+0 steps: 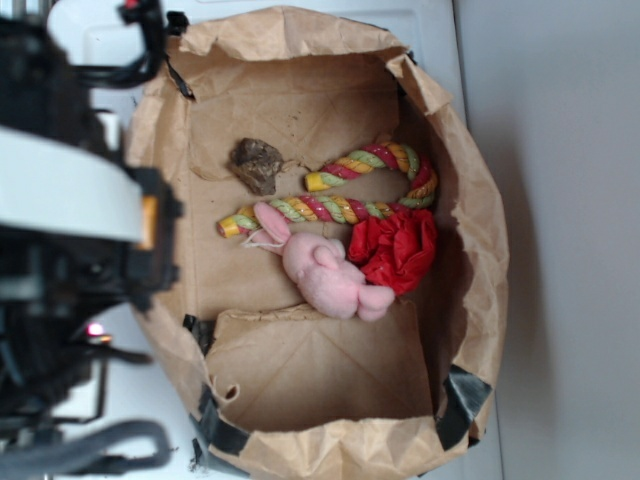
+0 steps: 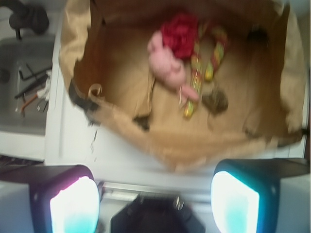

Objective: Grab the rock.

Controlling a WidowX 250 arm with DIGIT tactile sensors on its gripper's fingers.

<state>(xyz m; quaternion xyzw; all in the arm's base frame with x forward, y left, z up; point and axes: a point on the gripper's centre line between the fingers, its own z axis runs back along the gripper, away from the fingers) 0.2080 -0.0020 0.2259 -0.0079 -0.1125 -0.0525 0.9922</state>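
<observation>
The rock [image 1: 256,164] is a small dark brown-grey jagged lump lying on the floor of an open brown paper bag [image 1: 470,240], at its upper left. In the wrist view the rock [image 2: 215,101] shows blurred, right of the rope toy. My gripper [image 2: 154,201] hovers outside the bag over its near rim, well apart from the rock. Its two glowing fingers [image 2: 74,206] stand wide apart with nothing between them. In the exterior view only the dark arm body [image 1: 70,230] shows at the left, and the fingers are hidden.
Inside the bag lie a pink plush bunny [image 1: 325,268], a red wrinkly cloth ball [image 1: 398,248] and a curved striped rope toy [image 1: 370,185] just right of the rock. The bag's walls stand up all around. A tray of tools [image 2: 29,87] sits left of the bag.
</observation>
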